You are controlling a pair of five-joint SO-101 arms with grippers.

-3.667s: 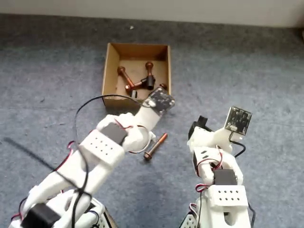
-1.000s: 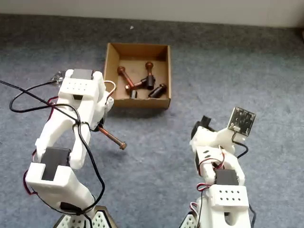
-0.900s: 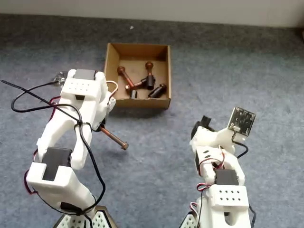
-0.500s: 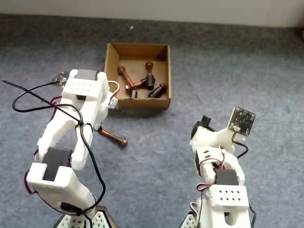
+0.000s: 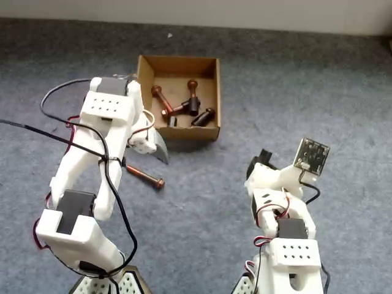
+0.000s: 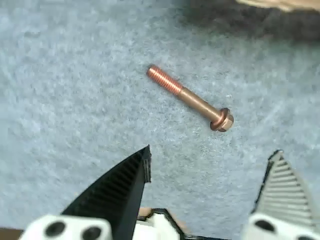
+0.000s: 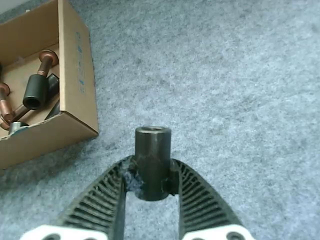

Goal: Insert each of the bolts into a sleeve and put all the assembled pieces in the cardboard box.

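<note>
The left pincer (image 6: 211, 151) is spread wide and grasps nothing. It is poised over 1 bolt (image 6: 192, 99), copper-coloured, threaded and flange-headed, which lies flat on the grey surface (image 5: 318, 79) near the cardboard box (image 5: 142, 92), seemingly for a pickup. A dark sleeve (image 7: 153, 145) is clenched upright in the right pincer (image 7: 151, 169), its bore exposed, likely so the bolt can be slid in.

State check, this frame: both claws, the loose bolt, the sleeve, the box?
left claw: open, above the bolt, holding nothing.
right claw: shut on the sleeve.
bolt: loose, lying flat on the carpet, not in a sleeve.
sleeve: gripped, no bolt in it.
cardboard box: open-topped, holding several assembled pieces.
</note>
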